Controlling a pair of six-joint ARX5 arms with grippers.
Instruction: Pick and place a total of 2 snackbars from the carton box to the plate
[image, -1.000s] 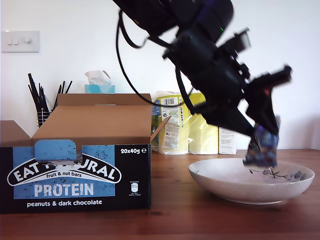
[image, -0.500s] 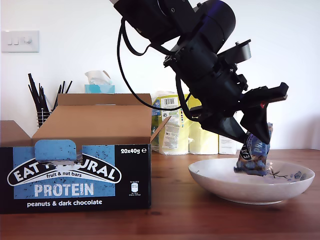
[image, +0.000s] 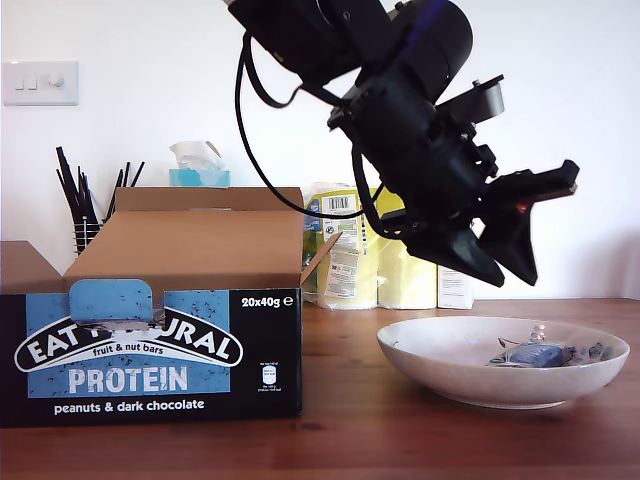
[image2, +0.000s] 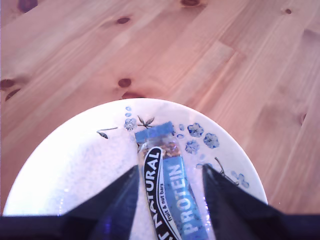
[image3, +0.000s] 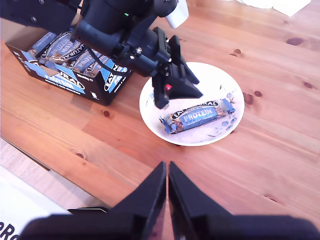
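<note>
1. Large black-and-blue cardboard carton box (image: 150, 350), front panel: "EAT NATURAL" (partly hidden by a tear-out flap), "fruit & nut bars", "PROTEIN", "peanuts & dark chocolate", "20x40g".
2. Shiny blue-and-dark wrapped snackbar (image2: 167, 192) lying in the white floral ceramic plate (image2: 60, 170): "NATURAL", "PROTEIN", small "fruit & nut bars".
3. Yellow-and-white package (image: 345, 245) behind the plate: barcode label, print too small to read.

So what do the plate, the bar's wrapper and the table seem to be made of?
Plate: probably glazed white ceramic, glossy with a painted blue sprig. Snackbar wrapper: likely thin plastic film, shiny with crimped ends. Table: wood, with visible grain, knots and plank seams.
</note>
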